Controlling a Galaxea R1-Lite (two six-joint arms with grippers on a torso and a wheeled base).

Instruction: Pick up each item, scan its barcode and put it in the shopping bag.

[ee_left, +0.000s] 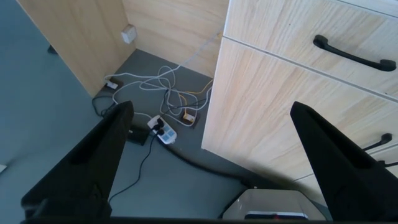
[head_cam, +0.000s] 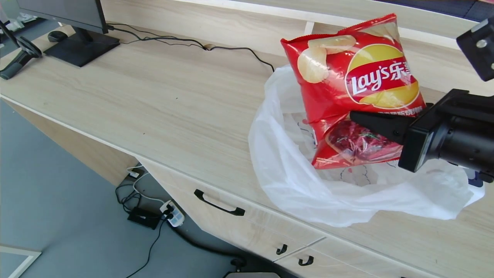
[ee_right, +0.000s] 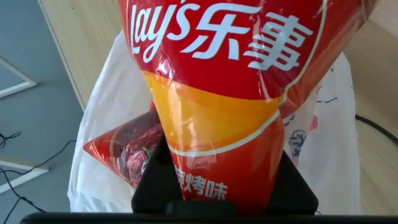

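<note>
**Desk:** Where's the item?

**Me:** I have the red chip bag (head_cam: 347,88) in the right end effector (head_cam: 361,120), clamped on the bag's lower part. The bag stands up from that grip, in the air right over the mouth of the white shopping bag (head_cam: 293,173). The shopping bag slumps open on the tabletop (head_cam: 154,108).

**Desk:** Why grip it so low?

**Me:** My read is that a low pinch leaves the printed faces clear and lets the bottom go into the sack first. It looks lined up for lowering rather than scanning. The dark object (head_cam: 19,54) at the far left corner may be the scanner, but I can't be sure from here.

**Desk:** Room to move?

**Me:** It's tight below. The sack's near rim reaches about to the tabletop's front edge, above the drawer handle (head_cam: 219,202), and the thin plastic could fold inward under the chips. Straight down seems the safest path. To my left there is open wood running out to the monitor stand (head_cam: 81,48). A black cable (head_cam: 231,49) trails across the back toward the sack, so I'd avoid swinging rearward.

**Desk:** And the left arm?

**Me:** The left end effector (ee_left: 208,168) is spread wide and holding nothing. It sits low in front of the drawer fronts, over the floor cables (ee_left: 165,84), well apart from the sack.
</note>
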